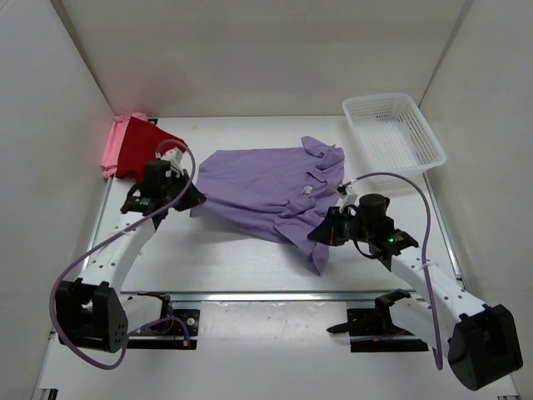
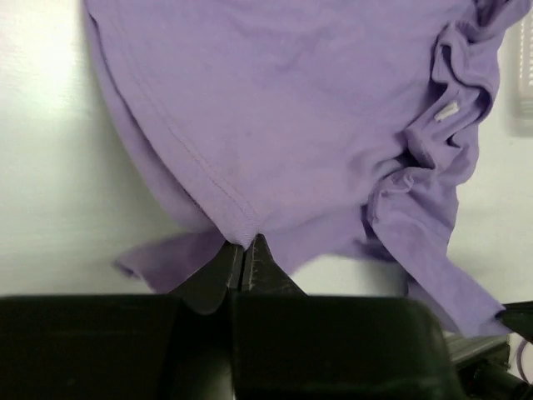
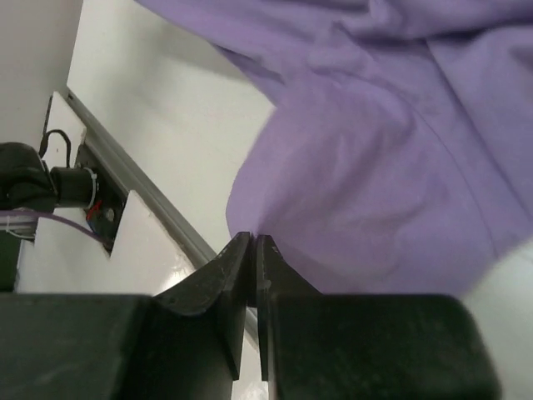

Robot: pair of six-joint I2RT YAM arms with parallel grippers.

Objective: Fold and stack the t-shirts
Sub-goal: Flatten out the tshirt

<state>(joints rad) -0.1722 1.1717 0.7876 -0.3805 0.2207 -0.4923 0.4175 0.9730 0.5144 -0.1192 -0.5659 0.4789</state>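
White walls close in a white table (image 1: 250, 275) on three sides. Across the middle of the overhead view lies the lavender shirt (image 1: 262, 185), its long axis running left to right. The bunched collar (image 1: 323, 162) points to the right, toward the basket, and the hem to the left. A flap of it trails toward the lower edge of the frame beside the right arm.

A white mesh basket (image 1: 433, 154) stands in the upper right corner. At the upper left, the dark red shirt (image 1: 143, 150) lies folded on the pink shirt (image 1: 109, 157), a small gap away from the lavender one.

The left gripper (image 2: 243, 248) has its fingers pressed together on the hem's corner. The right gripper (image 3: 254, 242) is pinched shut on the fabric's near edge.
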